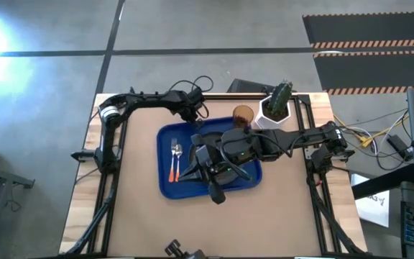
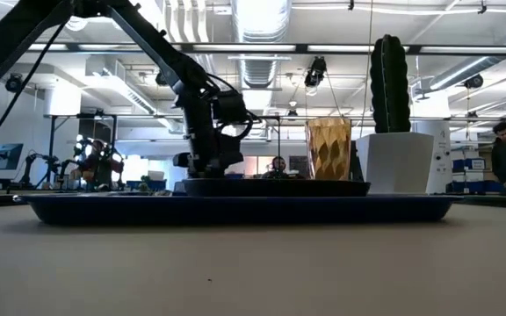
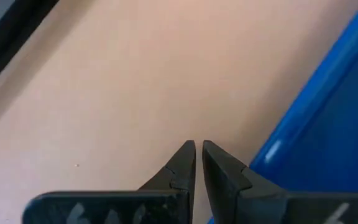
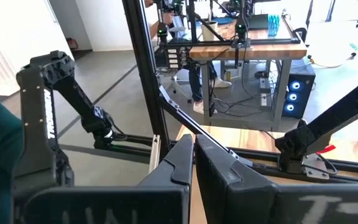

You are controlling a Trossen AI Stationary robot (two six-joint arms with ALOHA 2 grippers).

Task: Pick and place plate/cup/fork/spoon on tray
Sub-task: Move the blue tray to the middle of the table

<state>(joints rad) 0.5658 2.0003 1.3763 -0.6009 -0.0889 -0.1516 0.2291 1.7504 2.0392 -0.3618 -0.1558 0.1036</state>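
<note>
High view: blue tray (image 1: 165, 183) mid-table, holding fork (image 1: 178, 155) and spoon (image 1: 173, 162) side by side near its left end, orange handles toward the near edge. Black plate (image 1: 246, 167) also in the tray, mostly covered by the right arm stretched over it. Right pincer (image 1: 201, 141) above the tray's near half, just right of the cutlery, fingers together, holding nothing. Amber cup (image 1: 243, 115) in the tray, at its far right corner, beside the white pot (image 1: 268, 117) with 1 cactus. Left pincer (image 1: 195, 117) at the tray's far left corner, fingers together, empty.

Low view: tray (image 2: 235, 209) seen edge-on, plate rim (image 2: 275, 186) showing above it, cup (image 2: 328, 148) and pot (image 2: 401, 161) behind.

Left wrist view: 2 fingertips (image 3: 184, 160) almost touching, over bare table right beside the tray's rim (image 3: 316, 112).

Right wrist view: 2 fingers (image 4: 179, 162) closed, pointing out past the table's edge into the room.
</note>
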